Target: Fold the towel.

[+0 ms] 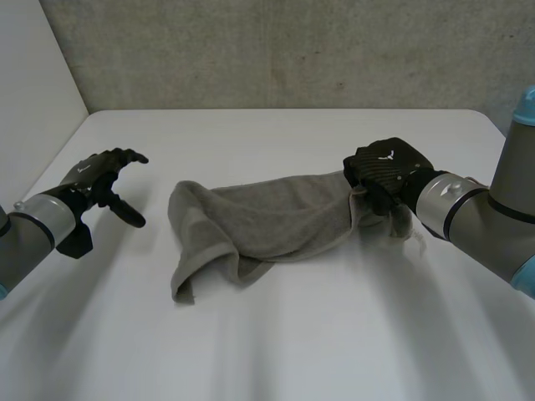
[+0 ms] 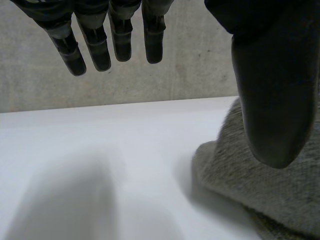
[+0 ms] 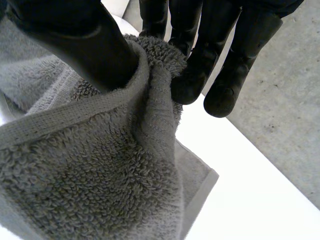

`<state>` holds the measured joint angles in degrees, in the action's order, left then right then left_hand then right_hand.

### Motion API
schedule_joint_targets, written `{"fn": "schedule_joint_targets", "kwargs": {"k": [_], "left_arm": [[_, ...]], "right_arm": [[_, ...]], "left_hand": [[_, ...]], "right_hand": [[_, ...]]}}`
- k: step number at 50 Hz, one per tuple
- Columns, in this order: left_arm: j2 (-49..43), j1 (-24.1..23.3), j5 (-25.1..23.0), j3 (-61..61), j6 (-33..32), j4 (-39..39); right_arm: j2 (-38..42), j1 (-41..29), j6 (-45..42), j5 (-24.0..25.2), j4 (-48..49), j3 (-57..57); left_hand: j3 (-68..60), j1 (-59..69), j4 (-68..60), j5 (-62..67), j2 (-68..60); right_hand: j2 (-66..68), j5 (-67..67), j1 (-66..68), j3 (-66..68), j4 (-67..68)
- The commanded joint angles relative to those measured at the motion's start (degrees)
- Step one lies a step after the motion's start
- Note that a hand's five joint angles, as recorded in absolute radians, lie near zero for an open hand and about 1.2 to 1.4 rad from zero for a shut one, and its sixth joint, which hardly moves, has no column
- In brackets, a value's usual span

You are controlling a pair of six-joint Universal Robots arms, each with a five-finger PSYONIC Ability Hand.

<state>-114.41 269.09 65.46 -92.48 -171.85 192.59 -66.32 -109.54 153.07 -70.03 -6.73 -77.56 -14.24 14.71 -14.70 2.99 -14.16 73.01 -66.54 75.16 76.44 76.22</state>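
A grey towel (image 1: 267, 221) lies crumpled on the white table (image 1: 276, 334), stretched from its bunched left end to my right hand. My right hand (image 1: 386, 171) is shut on the towel's right end. Its own wrist view has the thumb (image 3: 85, 47) pressing a hemmed fold of the towel (image 3: 100, 170) against the fingers (image 3: 200, 65). My left hand (image 1: 100, 180) hovers open a short way left of the towel, holding nothing. In its wrist view the fingers (image 2: 95, 45) and thumb (image 2: 275, 95) are spread, and the towel's left end (image 2: 260, 185) lies just beyond the thumb.
A grey concrete wall (image 1: 292, 50) runs behind the table's far edge. A white panel (image 1: 33, 75) stands at the far left. Bare table stretches in front of the towel and behind it.
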Motion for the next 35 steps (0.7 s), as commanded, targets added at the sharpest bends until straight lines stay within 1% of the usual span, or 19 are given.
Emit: {"fn": "schedule_joint_targets", "kwargs": {"k": [1,7,9,10,11,12,15,17,20,21,22,25,27,28,30,31,33,34,35], "left_arm": [[0.9,0.4,-0.3,-0.8,-0.2,-0.2],[6.2,-1.6,-0.8,-3.4,-0.2,-0.5],[11.4,-5.1,-2.8,-6.6,-0.2,-0.5],[11.4,-5.2,-2.8,-6.6,-0.2,-0.5],[14.1,-7.1,-3.7,-8.2,-0.3,-0.5],[17.2,-8.8,-4.0,-9.8,-0.4,-0.2],[20.4,-10.3,-4.0,-11.5,-0.4,0.0],[24.5,-13.5,-3.8,-13.9,-0.3,0.5],[24.9,-15.8,-3.7,-14.3,-0.4,0.7],[24.8,-18.6,-3.2,-14.4,-1.3,0.6],[24.2,-20.8,-2.1,-14.3,-2.9,0.5],[23.0,-22.6,-0.3,-14.2,-5.1,0.4],[19.0,-26.7,4.7,-13.6,-11.5,0.7],[19.0,-26.7,4.7,-13.6,-11.5,0.7],[14.1,-30.6,10.2,-11.9,-19.0,0.7],[14.1,-30.6,10.2,-11.8,-19.0,0.7],[9.0,-34.0,16.1,-9.9,-26.5,0.7],[8.9,-34.0,16.1,-9.9,-26.5,0.7],[6.7,-35.6,19.0,-8.8,-30.0,0.7]], "right_arm": [[0.0,-0.6,2.3,0.1,0.1,-0.1],[0.4,-0.8,2.5,-0.2,0.1,-0.4],[0.6,-0.8,2.5,-0.7,0.1,-0.5],[0.6,-0.8,2.5,-0.7,0.1,-0.5],[0.7,-0.8,2.5,-1.0,0.1,-0.6],[0.8,-0.8,2.5,-1.1,0.1,-0.7],[1.2,-0.8,2.5,-1.1,0.1,-0.7],[1.5,-0.8,2.4,-1.1,0.1,-0.7],[1.9,-0.8,2.4,-1.1,0.2,-0.7],[1.9,-0.8,2.4,-1.1,0.2,-0.7],[2.0,-0.8,2.4,-1.1,0.1,-0.7],[2.2,-0.9,2.4,-1.1,0.1,-0.7],[2.2,-0.9,2.4,-1.1,0.1,-0.7],[2.2,-1.0,2.4,-1.1,0.1,-0.7],[2.2,-1.2,2.4,-1.1,0.1,-0.7],[2.2,-1.2,2.4,-1.2,0.1,-0.7],[2.2,-1.2,2.3,-1.2,0.1,-0.8],[2.2,-1.2,2.3,-1.2,0.1,-0.8],[2.2,-1.2,2.3,-1.2,0.1,-0.8]], "left_hand": [[3.5,-4.0,4.0,-2.3,3.4],[3.2,-3.7,3.6,-1.9,3.1],[2.7,-3.2,3.1,-1.4,2.6],[2.7,-3.2,3.1,-1.4,2.6],[2.5,-3.0,3.0,-1.3,2.4],[2.3,-2.8,2.8,-1.1,2.3],[1.8,-2.3,2.3,-0.6,1.8],[1.3,-1.8,1.8,-0.1,1.3],[0.7,-1.1,1.1,0.6,0.6],[0.2,-0.6,0.6,1.1,0.1],[-1.3,0.9,-0.9,2.6,-1.4],[-2.2,1.7,-1.7,3.4,-2.3],[-2.7,2.2,-2.2,3.9,-2.8],[-2.7,2.2,-2.2,3.9,-2.8],[-2.5,2.1,-2.1,3.8,-2.6],[-2.5,2.1,-2.1,3.8,-2.6],[-2.5,2.1,-2.1,3.8,-2.6],[-2.5,2.1,-2.1,3.8,-2.6],[-2.5,2.1,-2.1,3.8,-2.6]], "right_hand": [[7.0,-3.5,4.8,3.6,3.8],[7.0,-3.5,4.8,3.6,3.8],[7.0,-3.5,4.8,3.6,3.8],[7.0,-3.5,4.8,3.6,3.8],[7.0,-3.5,4.8,3.6,3.8],[7.0,-3.5,4.8,3.6,3.8],[7.0,-3.5,4.8,3.6,3.8],[7.0,-3.5,4.8,3.6,3.8],[7.0,-3.5,4.8,3.6,3.8],[7.0,-3.5,4.8,3.6,3.8],[7.0,-3.5,4.8,3.6,3.8],[7.0,-3.5,4.8,3.6,3.8],[7.0,-3.5,4.8,3.6,3.8],[7.0,-3.5,4.8,3.6,3.8],[7.0,-3.5,4.8,3.6,3.8],[7.0,-3.5,4.8,3.6,3.8],[7.0,-3.5,4.8,3.6,3.8],[7.0,-3.5,4.8,3.6,3.8],[7.0,-3.5,4.8,3.6,3.8]]}}
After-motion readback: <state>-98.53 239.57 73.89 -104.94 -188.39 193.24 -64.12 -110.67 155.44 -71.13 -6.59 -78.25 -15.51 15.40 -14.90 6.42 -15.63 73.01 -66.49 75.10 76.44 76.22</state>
